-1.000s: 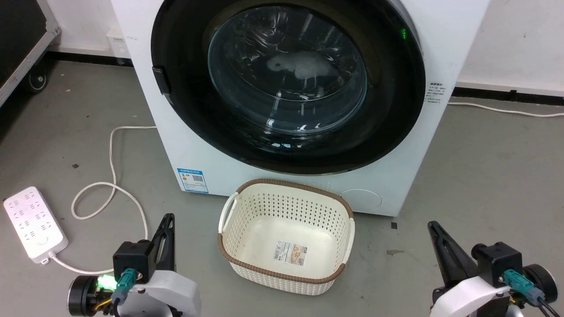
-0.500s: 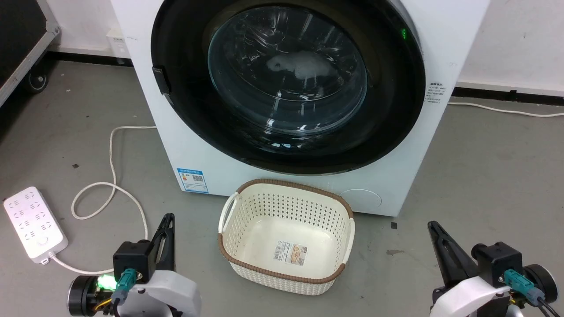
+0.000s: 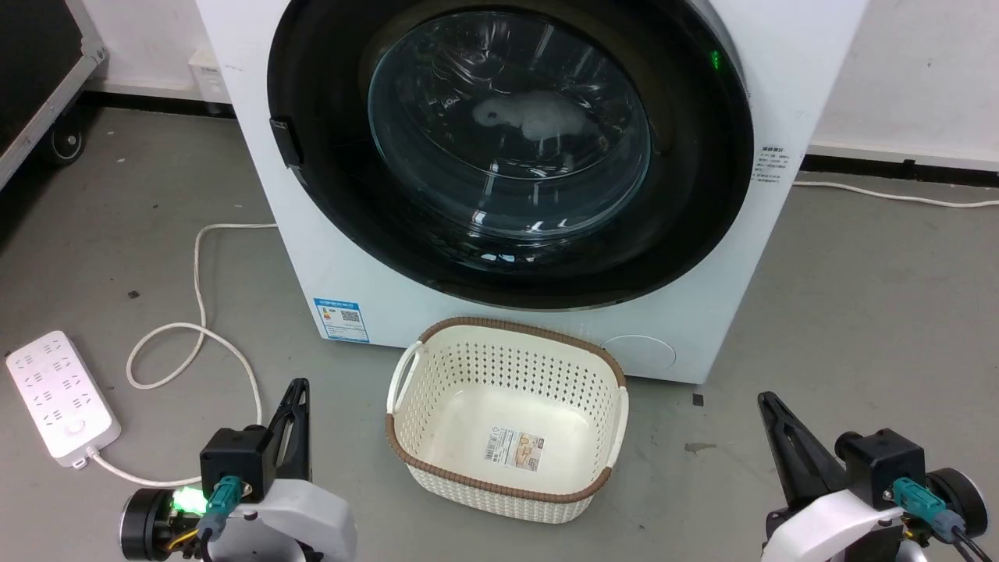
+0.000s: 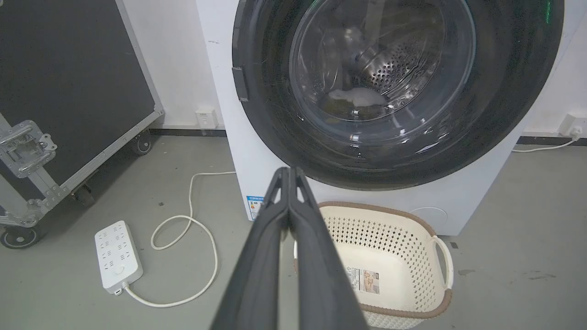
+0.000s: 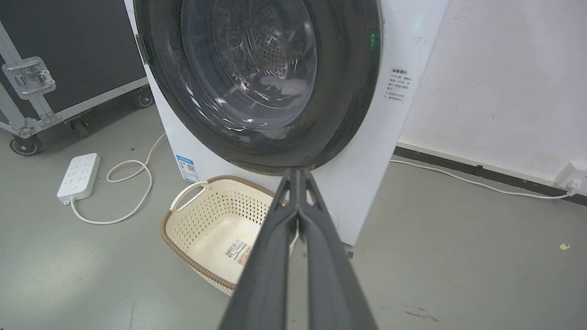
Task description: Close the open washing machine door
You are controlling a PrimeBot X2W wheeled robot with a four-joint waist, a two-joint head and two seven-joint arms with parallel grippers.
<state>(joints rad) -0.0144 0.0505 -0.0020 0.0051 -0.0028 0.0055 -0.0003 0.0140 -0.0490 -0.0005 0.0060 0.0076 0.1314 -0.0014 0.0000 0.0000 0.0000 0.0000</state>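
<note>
Nothing here can actually be read. Low on the washing machine (image 3: 328,257), near its front left corner, a blue sticker (image 3: 341,318) carries a small square code and print too fine to make out. A side label (image 3: 771,164) on the machine's right edge has a few dark lines, also illegible. The basket (image 3: 406,453) in front of the machine holds a paper tag (image 3: 515,449) with a barcode and print too small to read.

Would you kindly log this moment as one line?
door: closed on washing machine | left gripper: shut, empty | right gripper: shut, empty
</note>
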